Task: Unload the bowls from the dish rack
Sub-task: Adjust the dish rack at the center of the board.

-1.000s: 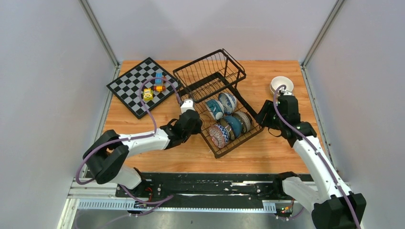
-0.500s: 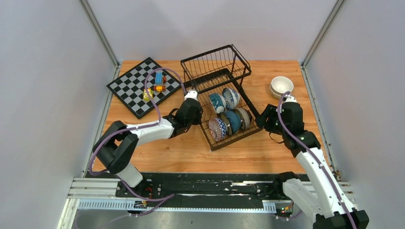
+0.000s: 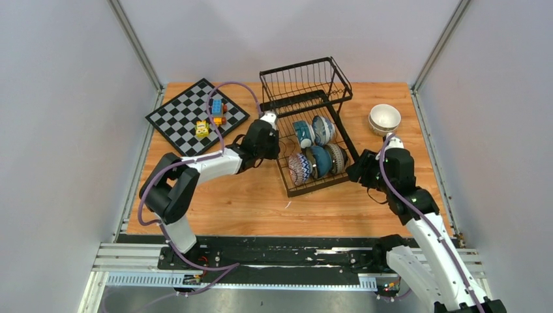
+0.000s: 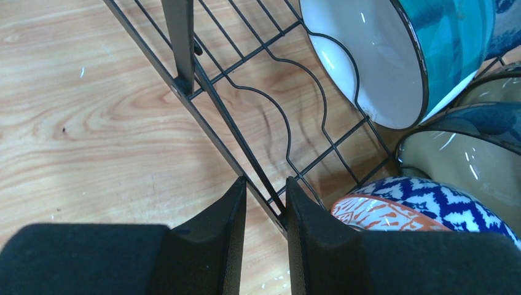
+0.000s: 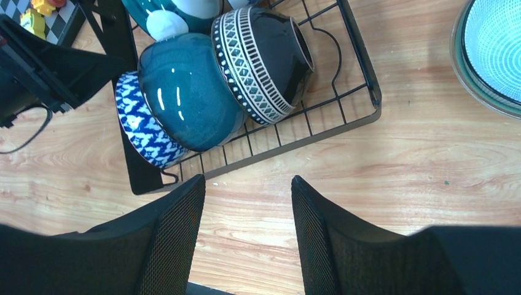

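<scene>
The black wire dish rack (image 3: 305,78) stands at mid-table with several bowls on edge: teal (image 3: 302,132), blue-white (image 3: 323,129), a red and blue patterned one (image 3: 298,168), dark teal (image 3: 318,161) and a dark banded one (image 3: 336,157). My left gripper (image 3: 276,138) is shut on the rack's left side wire (image 4: 246,144), beside the patterned bowl (image 4: 430,196) and the teal bowl (image 4: 381,55). My right gripper (image 3: 355,171) is open and empty over bare wood just off the rack's near right corner (image 5: 362,67). The dark teal bowl (image 5: 187,92) lies ahead of it.
Two stacked white bowls (image 3: 385,119) sit on the table at the far right and show in the right wrist view (image 5: 491,49). A chessboard (image 3: 189,117) with small toy blocks (image 3: 215,111) lies at the far left. Walls close in both sides.
The rack has swung and slid to the right and farther back, with my left gripper holding its side. My right gripper has drawn back toward the near edge.
</scene>
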Controlling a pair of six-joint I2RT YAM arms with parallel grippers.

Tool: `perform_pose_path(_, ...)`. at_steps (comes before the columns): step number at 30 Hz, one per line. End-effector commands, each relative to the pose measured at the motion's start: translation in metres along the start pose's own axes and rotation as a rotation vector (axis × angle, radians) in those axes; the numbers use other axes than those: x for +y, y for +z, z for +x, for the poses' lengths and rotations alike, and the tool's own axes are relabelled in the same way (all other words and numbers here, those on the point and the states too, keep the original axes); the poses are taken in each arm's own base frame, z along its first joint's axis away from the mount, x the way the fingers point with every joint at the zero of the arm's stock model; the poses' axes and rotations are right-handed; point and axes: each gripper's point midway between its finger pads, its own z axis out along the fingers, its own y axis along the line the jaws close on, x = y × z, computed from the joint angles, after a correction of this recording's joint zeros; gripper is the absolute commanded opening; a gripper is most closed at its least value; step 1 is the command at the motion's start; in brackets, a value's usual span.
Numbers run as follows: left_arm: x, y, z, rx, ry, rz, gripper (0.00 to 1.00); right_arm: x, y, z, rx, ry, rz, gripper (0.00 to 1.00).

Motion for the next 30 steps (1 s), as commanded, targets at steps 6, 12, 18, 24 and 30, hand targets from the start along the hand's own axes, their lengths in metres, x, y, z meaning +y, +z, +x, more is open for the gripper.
perform_pose_path(6,0.022,0.007,-0.033,-0.039,0.312,0.106,0.00,0.001,-0.002,0.012,0.011,-0.058,-0.010,0.57)
perform_pose_path(12,0.052,0.015,-0.046,-0.036,0.346,0.073,0.00,0.007,-0.004,0.013,0.017,-0.080,-0.031,0.57)
perform_pose_path(18,0.067,0.032,-0.048,0.027,0.439,0.038,0.00,0.010,-0.004,0.021,0.031,-0.106,-0.052,0.56)
perform_pose_path(24,0.080,0.037,-0.044,0.075,0.414,0.023,0.00,0.010,-0.006,0.029,0.048,-0.134,-0.058,0.56)
perform_pose_path(30,0.072,0.013,-0.051,0.024,0.310,0.045,0.18,0.012,-0.007,0.026,0.037,-0.141,-0.060,0.56)
